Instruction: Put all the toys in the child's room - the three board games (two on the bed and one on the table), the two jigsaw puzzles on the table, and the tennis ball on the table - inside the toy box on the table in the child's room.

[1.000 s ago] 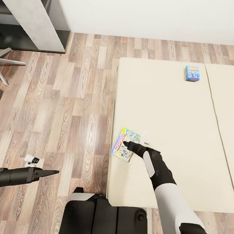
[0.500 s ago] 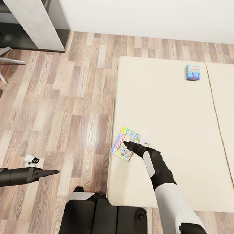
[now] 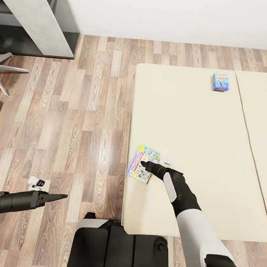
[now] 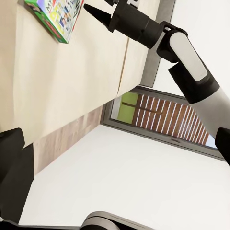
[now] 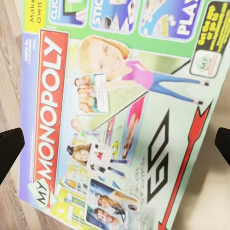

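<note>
Beige mattress cover of the low bed (image 3: 200,128) carries the green-edged pastel board game box (image 3: 143,163); the right pincer (image 3: 145,165) is poised released above it. Lowering and clenching are judged next; the left pincer (image 3: 62,197) is empty over the wood floor.

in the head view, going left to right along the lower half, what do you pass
left gripper over the wood floor → Monopoly board game at the bed's left edge → right gripper over that box; farther back and to the right, the small blue board game
</note>
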You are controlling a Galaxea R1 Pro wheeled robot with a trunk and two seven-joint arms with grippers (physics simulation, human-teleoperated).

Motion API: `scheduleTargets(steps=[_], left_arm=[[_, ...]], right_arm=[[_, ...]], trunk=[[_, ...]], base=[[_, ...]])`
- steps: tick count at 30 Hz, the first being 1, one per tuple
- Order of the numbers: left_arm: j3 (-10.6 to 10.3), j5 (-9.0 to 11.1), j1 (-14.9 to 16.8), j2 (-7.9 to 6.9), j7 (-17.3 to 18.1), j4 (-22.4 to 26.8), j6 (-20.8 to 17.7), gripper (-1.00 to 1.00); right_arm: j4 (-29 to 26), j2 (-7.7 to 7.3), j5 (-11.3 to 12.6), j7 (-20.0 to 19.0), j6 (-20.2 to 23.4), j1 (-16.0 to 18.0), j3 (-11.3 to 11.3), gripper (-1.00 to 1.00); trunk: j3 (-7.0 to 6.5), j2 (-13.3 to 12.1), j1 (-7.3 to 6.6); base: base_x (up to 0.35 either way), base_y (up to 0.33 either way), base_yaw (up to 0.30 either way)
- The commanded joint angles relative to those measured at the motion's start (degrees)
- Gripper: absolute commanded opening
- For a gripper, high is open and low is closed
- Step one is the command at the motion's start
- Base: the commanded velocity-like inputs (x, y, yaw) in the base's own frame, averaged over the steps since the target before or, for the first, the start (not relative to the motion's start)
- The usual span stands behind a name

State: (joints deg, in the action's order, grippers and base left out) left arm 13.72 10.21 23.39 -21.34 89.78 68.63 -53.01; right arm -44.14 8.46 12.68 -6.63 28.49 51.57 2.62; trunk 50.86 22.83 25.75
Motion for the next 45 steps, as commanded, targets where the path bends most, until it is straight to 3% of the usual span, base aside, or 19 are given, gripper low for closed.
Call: scheduleTargets(steps=[1, 19, 30, 33, 39, 45], left_arm=[[-0.01, -0.02, 0.02, -0.02, 0.22, 0.01, -0.61, 1.00], [-0.01, -0.02, 0.00, -0.02, 0.22, 0.03, -0.61, 1.00], [-0.01, -0.02, 0.00, -0.02, 0.22, 0.02, -0.61, 1.00], [-0.01, -0.02, 0.01, -0.02, 0.22, 0.05, -0.61, 1.00], [-0.01, -0.02, 0.02, -0.01, 0.22, 0.03, -0.61, 1.00], [-0.01, -0.02, 0.01, -0.02, 0.22, 0.05, -0.61, 1.00]], right_arm=[[-0.06, 0.06, 0.09, -0.21, 0.34, 0.02, 0.28, 1.00], [-0.06, 0.07, 0.15, -0.15, 0.33, -0.03, 0.28, 1.00], [-0.06, 0.20, 0.08, -0.07, 0.20, -0.06, 0.24, 1.00], [-0.06, 0.30, 0.07, -0.06, 0.09, -0.06, -0.28, 1.00], [-0.06, 0.56, 0.14, -0.04, -0.23, 0.00, -3.62, 1.00], [-0.01, 0.59, 0.28, -0.09, -0.28, -0.02, -4.29, 1.00]], trunk=[[0.10, 0.09, 0.03], [1.46, 0.09, 0.03], [1.63, 0.09, 0.03], [1.63, 0.09, 0.03], [1.63, 0.09, 0.03], [1.63, 0.09, 0.03]], base=[[0.000, 0.000, 0.000], [0.000, 0.000, 0.000], [0.000, 0.000, 0.000], [0.000, 0.000, 0.000], [0.000, 0.000, 0.000], [0.000, 0.000, 0.000]])
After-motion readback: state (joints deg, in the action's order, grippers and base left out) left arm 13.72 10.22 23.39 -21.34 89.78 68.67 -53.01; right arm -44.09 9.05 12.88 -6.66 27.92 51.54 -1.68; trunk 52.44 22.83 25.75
